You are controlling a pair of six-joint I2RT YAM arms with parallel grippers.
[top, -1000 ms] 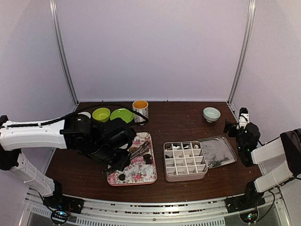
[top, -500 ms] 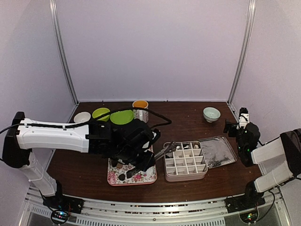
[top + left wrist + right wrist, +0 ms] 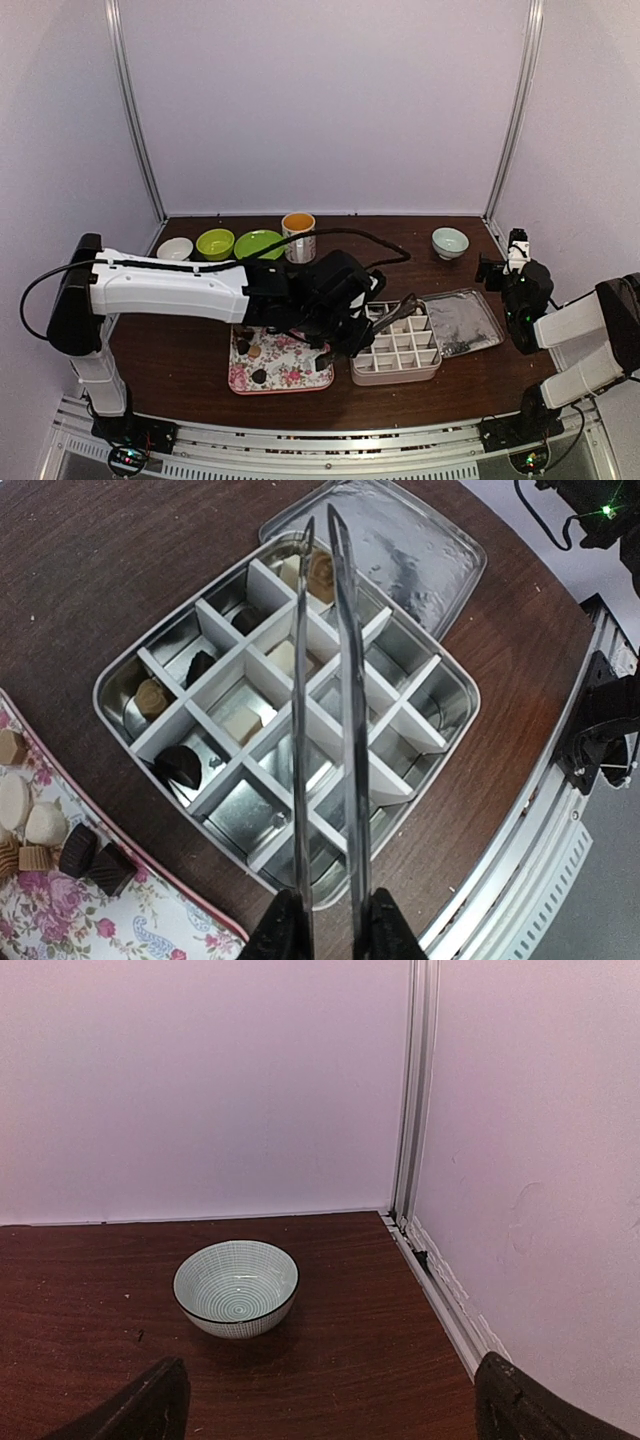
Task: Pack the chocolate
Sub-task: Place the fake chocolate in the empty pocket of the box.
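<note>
My left gripper [image 3: 333, 920] [image 3: 350, 315] is shut on metal tongs [image 3: 345, 710] [image 3: 398, 311] that reach out over the divided metal box [image 3: 110, 685] [image 3: 395, 377]. A tan chocolate [image 3: 321, 573] sits between the tong tips above a far corner cell. Several cells hold chocolate: a dark piece [image 3: 180, 765], a tan one [image 3: 150, 695], a white one [image 3: 245, 722]. More chocolate [image 3: 80, 850] [image 3: 255, 350] lies on the floral tray [image 3: 60, 920] [image 3: 295, 378] left of the box. My right gripper [image 3: 335, 1410] [image 3: 505, 265] stands open, far right, holding nothing.
The box's lid [image 3: 462, 322] [image 3: 400, 540] lies right of the box. At the back stand a small white bowl [image 3: 175, 248], a green bowl, a green plate and an orange mug [image 3: 298, 232]. A pale striped bowl [image 3: 236, 1285] [image 3: 450, 242] sits back right.
My left arm has swung right from the floral tray to over the divided box, carrying the tongs along. The right arm has not moved.
</note>
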